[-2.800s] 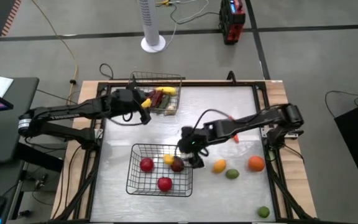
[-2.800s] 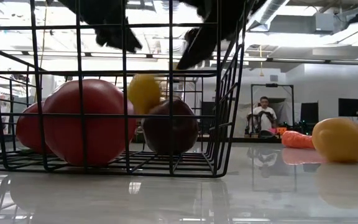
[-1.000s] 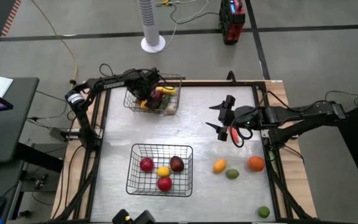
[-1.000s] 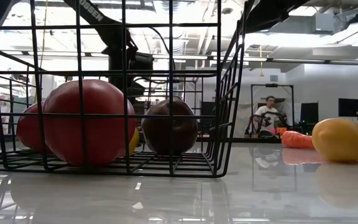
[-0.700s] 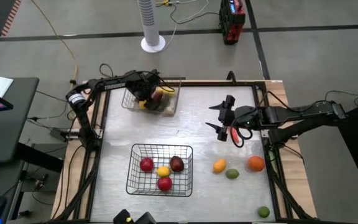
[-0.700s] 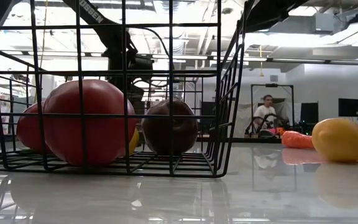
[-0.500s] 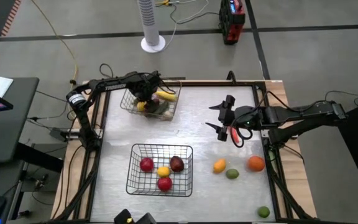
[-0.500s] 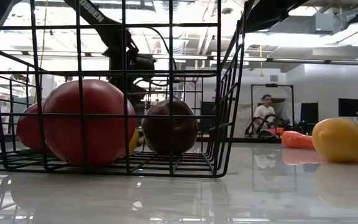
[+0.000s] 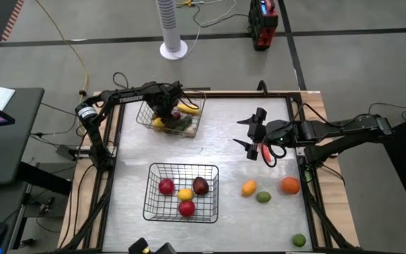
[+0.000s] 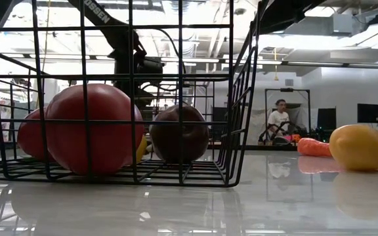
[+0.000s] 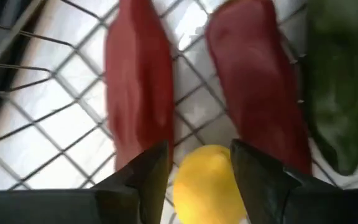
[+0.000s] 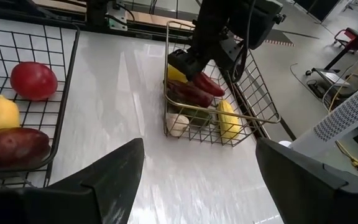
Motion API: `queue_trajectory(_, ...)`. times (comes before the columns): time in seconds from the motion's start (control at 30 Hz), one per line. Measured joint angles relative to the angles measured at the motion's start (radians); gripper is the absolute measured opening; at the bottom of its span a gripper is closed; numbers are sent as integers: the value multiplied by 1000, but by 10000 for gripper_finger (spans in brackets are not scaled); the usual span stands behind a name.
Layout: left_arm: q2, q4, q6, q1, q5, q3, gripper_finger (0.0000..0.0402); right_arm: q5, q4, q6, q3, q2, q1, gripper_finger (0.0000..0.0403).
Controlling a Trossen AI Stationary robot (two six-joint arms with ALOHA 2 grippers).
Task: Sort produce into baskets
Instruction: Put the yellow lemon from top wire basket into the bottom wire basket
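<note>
My left gripper (image 11: pixel 201 168) points down inside the far wire basket (image 9: pixel 197 121), shut on a yellow produce piece (image 11: pixel 207 180). Two long dark red pieces (image 11: pixel 135 93) and a green one (image 11: pixel 337 93) lie on the basket's floor beside it. My right gripper (image 12: pixel 201 180) hangs open above the table's right half (image 9: pixel 249 131), touching nothing. The near basket (image 9: pixel 150 171) holds two round red pieces, a lemon (image 9: pixel 185 194) and a dark red piece (image 10: pixel 179 134). My left gripper pinches the yellow piece between its two fingers (image 11: pixel 148 177), one on each of its sides (image 11: pixel 182 186). The fingers come from above, pointing down into the basket. The piece's underside is out of the picture, so whether it is lifted off the basket floor cannot be told.
Loose on the table's right part lie a long red piece (image 9: pixel 267 155) under my right arm, an orange-yellow piece (image 9: pixel 248 188), a green one (image 9: pixel 263 197), an orange one (image 9: pixel 290 185) and a green one (image 9: pixel 299 240) near the front edge. A person (image 10: pixel 279 121) sits beyond the table.
The far basket has slid a little toward the table's left and near edges and turned slightly, and my left gripper has come down inside it. My right arm has risen and moved toward the table's right edge.
</note>
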Motion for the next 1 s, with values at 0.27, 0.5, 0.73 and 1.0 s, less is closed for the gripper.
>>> queue_trajectory(0.27,0,-53,20,0,-13,12,191,0,1,0,0,0,0,336)
queue_trajectory(0.5,-2,-130,162,-34,-10,64,246,-8,17,-5,0,0,0,336)
queue_trajectory(0.73,-2,-194,280,-52,-7,66,249,-12,16,0,0,0,0,336)
queue_trajectory(1.0,-2,-274,447,-51,-38,66,235,-25,15,-5,0,0,-2,336)
